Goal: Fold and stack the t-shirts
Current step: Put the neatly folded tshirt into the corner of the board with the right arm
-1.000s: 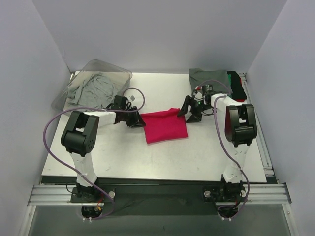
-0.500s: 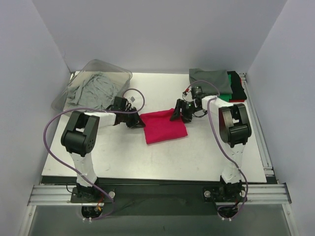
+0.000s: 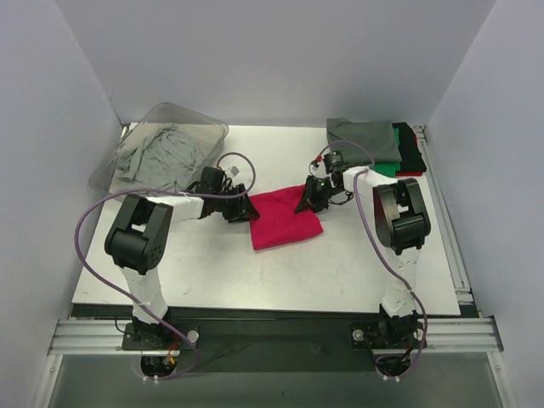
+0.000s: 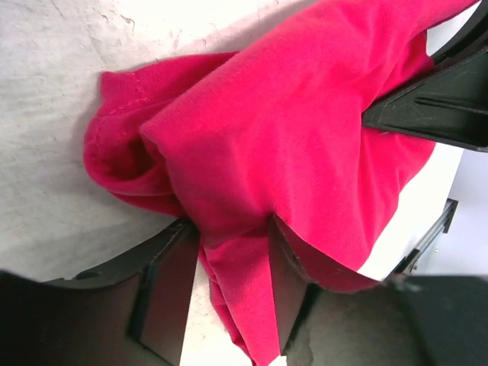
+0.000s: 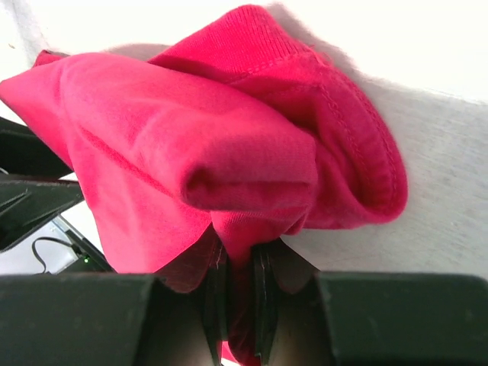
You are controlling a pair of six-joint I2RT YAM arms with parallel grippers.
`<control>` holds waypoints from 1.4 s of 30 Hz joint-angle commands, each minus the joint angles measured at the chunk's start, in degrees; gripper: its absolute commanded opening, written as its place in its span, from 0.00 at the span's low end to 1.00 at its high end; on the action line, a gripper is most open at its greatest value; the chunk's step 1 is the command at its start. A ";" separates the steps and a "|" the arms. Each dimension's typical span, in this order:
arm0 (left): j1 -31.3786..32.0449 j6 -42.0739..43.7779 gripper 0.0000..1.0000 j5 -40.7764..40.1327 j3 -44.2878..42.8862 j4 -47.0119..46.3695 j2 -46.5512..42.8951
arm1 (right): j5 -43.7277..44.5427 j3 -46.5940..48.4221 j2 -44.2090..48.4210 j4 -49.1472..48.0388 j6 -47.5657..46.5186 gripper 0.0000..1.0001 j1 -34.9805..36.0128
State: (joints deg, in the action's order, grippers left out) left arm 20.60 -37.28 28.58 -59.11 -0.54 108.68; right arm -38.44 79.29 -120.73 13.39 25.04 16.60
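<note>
"Where did things stand at that moment?" Mara asked.

"At the far left, the clear bin [image 3: 217,127] held crumpled grey shirts [image 3: 157,153]," Tom said. "Next came the left claw [image 4: 230,229], about half open around a bunched fold at the red shirt's [image 3: 285,219] far left corner. The shirt itself lay partly folded in the middle of the worktop [image 3: 255,272]. The right claw [image 5: 239,255] was clamped almost closed on the far right corner. The stack of folded shirts [image 3: 365,132] sat at the back right, dark grey on top."

"So which step was that?"

"With only the far right corner gripped, it looked like one more fold, or a lift toward the stack. The pictures didn't settle which."

"And how should it have been done?"

"Both claws needed to grip, then rise together and level, with the far edge taut between them so the layers hung straight. The cloth was wadded in the right grip, so a jerk could have tugged a layer loose. Slow travel suited it, then letting go only once the shirt lay flat."
</note>
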 commanded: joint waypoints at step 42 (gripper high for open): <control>0.05 3.27 0.59 -3.44 11.56 8.10 -17.89 | 42.39 49.47 -10.40 38.82 -19.15 0.00 -1.92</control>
State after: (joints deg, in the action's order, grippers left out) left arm 20.84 -34.70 25.45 -48.21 8.16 92.66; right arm -0.10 125.14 -130.65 49.84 7.11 14.74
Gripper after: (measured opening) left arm 0.589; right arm 0.133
